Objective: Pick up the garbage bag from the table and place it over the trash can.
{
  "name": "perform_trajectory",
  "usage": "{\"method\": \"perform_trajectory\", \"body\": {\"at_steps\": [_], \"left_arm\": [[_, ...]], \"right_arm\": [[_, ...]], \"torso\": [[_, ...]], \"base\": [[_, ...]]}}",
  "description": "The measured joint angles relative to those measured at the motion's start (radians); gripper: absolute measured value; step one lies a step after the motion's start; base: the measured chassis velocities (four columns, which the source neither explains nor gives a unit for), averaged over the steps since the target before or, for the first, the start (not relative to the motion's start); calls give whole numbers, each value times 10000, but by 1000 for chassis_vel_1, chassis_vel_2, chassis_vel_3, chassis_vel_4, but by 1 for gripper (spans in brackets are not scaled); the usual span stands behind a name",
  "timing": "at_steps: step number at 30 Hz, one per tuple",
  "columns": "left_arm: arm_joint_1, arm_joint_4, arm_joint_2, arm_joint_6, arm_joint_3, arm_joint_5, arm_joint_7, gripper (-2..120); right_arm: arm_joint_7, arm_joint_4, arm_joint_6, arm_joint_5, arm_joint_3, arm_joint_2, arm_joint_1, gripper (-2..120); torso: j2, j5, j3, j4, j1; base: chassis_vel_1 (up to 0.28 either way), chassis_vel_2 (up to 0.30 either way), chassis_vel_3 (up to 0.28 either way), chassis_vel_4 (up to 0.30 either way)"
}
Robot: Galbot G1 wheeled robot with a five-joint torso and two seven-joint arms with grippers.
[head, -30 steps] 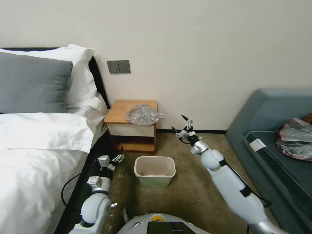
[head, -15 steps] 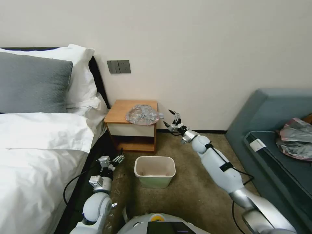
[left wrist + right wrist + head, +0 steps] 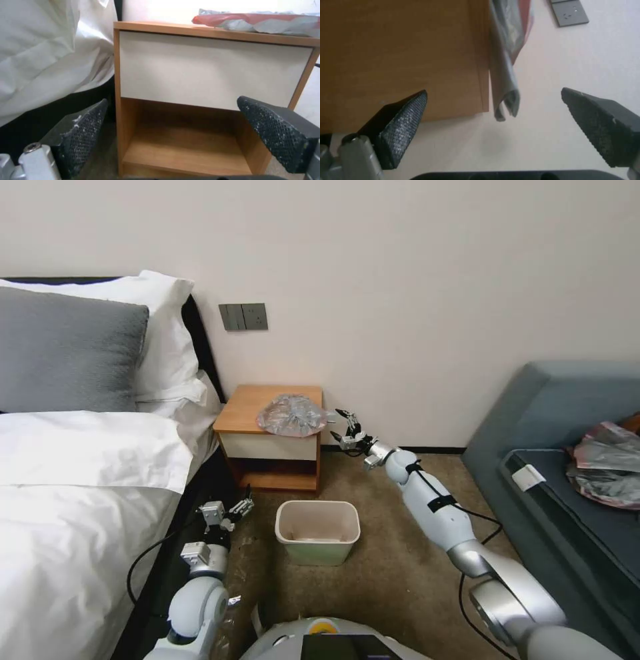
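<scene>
Nearest the robot, the left gripper (image 3: pixel 239 503) hangs low beside the bed (image 3: pixel 80 500), its fingers spread apart with nothing between them; in its wrist view they frame the white drawer front and lower shelf of the desk (image 3: pixel 213 72). Just ahead on the carpet stands the trash can (image 3: pixel 318 531), open and upright, in front of the desk and apart from it. Farther on, the right arm reaches out long toward the desk's right side. The right gripper (image 3: pixel 341 425) is wide apart and holds nothing, just beside the flap of the garbage bag (image 3: pixel 293 415) that overhangs the desk's right edge. The bag lies crumpled on the desk top (image 3: pixel 250 410), its pinkish-red rim showing in both wrist views.
</scene>
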Motion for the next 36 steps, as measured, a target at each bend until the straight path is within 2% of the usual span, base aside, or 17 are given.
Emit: {"method": "perform_trajectory", "body": {"at_steps": [6,12,15,18,19,23,24,28,29,32,33,36], "left_arm": [[5,43,-17,-17,-40,79,-6,99],[-50,56,-128,-6,92,184,-6,99],[-75,107,-134,-4,127,226,-7,99],[-70,115,-127,-6,138,255,-23,99],[-70,115,-127,-6,138,255,-23,99],[-70,88,-99,-6,120,260,-38,99],[-70,88,-99,-6,120,260,-38,99],[-88,94,-134,-1,160,288,-44,99],[-88,94,-134,-1,160,288,-44,99],[-105,127,-162,2,240,335,-58,98],[-105,127,-162,2,240,335,-58,98],[-121,127,-145,8,257,341,-73,99]], "right_arm": [[132,-690,53,-94,0,138,435,100],[153,-728,50,-86,-131,209,619,100],[165,-727,32,-70,-200,256,661,95],[168,-776,9,-62,-233,312,662,82],[168,-776,9,-62,-233,312,662,82],[169,-814,9,-53,-255,297,654,64],[169,-814,9,-53,-255,297,654,64],[167,-790,-11,8,-308,279,693,44],[167,-790,-11,8,-308,279,693,44],[163,-742,-74,20,-337,286,691,30],[163,-742,-74,20,-337,286,691,30],[151,-653,-166,42,-355,279,647,15]], "torso": [[0,0,0,0,0],[0,0,0,0,0],[0,-1,0,0,0],[0,1,0,1,-1],[0,1,0,1,-1],[1,0,0,0,-1],[1,0,0,0,-1],[0,0,0,0,-1],[0,0,0,0,-1],[0,0,0,0,0],[0,0,0,0,0],[1,0,0,0,-1]], "base": [[0,0,0,0],[0,0,0,0],[0,0,0,0],[0,0,0,0],[0,0,0,0],[0,0,0,0],[0,0,0,0],[0,0,0,0],[0,0,0,0],[0,0,0,0],[0,0,0,0],[0,0,0,0]]}}
